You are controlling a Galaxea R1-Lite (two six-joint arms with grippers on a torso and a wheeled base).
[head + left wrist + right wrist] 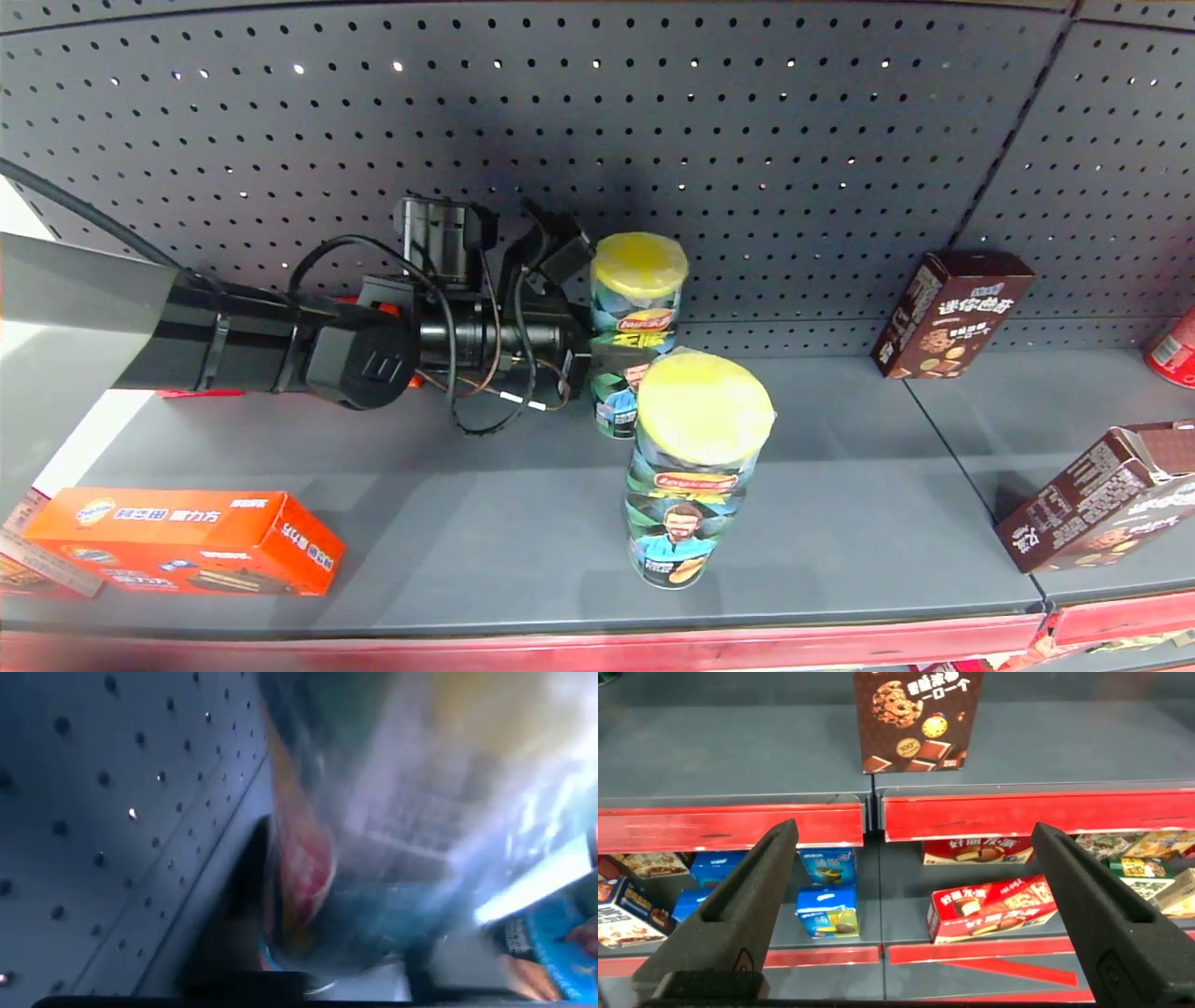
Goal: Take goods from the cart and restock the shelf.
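Two yellow-lidded chip cans stand on the grey shelf (pixel 448 504). The rear chip can (pixel 638 280) is close to the pegboard back wall, and my left gripper (pixel 597 350) is opening at its left side at mid-height. In the left wrist view the rear chip can (pixel 392 840) sits right against the camera, blurred. The front chip can (pixel 695 467) stands upright and free, just in front and to the right. My right gripper (pixel 915 933) is open and empty, facing the shelf's red front edge below a brown cookie box (pixel 915 719).
An orange box (pixel 187 541) lies at the front left of the shelf. Brown cookie boxes stand at the back right (pixel 952 313) and front right (pixel 1102 499), with a red can (pixel 1174 350) at the far right. Lower shelves hold blue boxes (pixel 827 910) and red boxes (pixel 994 905).
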